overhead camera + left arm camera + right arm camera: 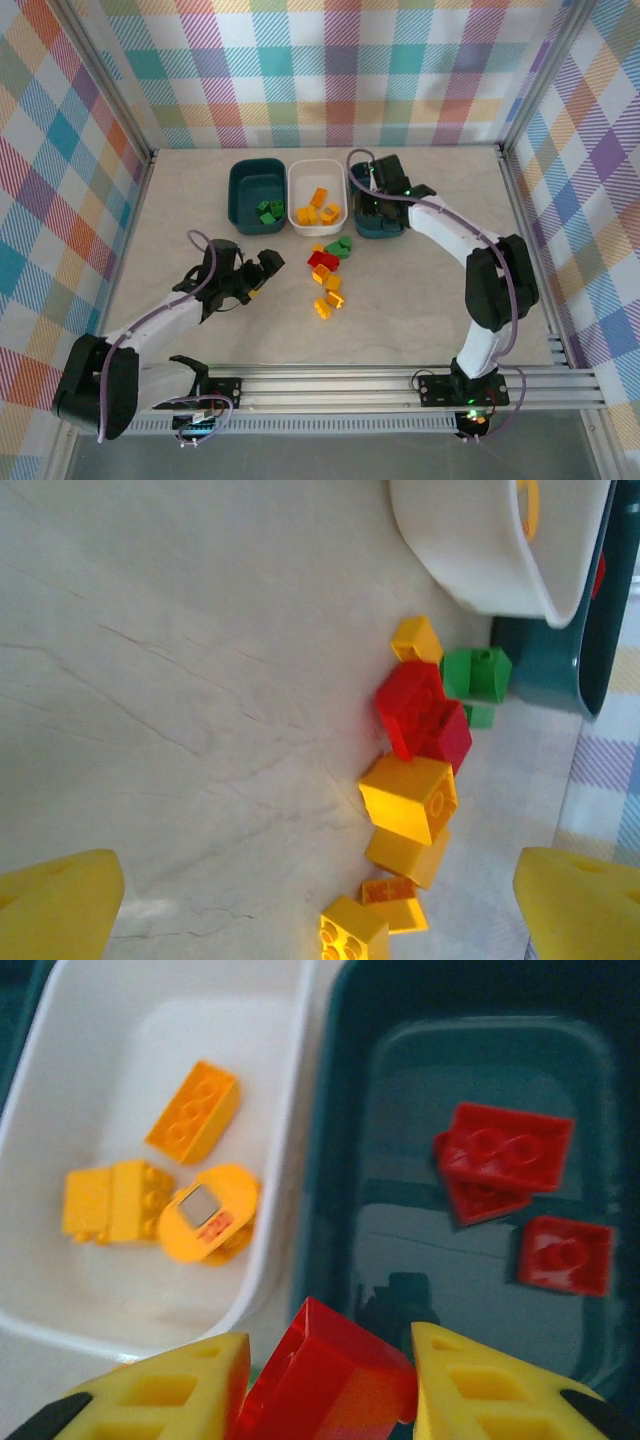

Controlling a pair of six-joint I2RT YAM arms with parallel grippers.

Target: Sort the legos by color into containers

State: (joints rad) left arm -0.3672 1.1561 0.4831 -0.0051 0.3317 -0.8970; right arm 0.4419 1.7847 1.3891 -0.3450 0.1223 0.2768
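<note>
Right fingers (170, 1390) grip a glossy red plastic brick (325, 1375) over the dark teal bin (335, 1110).
Centre it, then release low; left fingers (60, 900) spread empty.

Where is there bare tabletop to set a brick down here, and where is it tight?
Bare: table left of the left teal bin, and right of the right arm. Crowded: loose bricks before the white bin, beside the left gripper.

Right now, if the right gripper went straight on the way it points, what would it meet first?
Probably the floor of the dark teal bin, short of the red bricks lying there; the right gripper holds a red brick. Depth is unclear.
</note>
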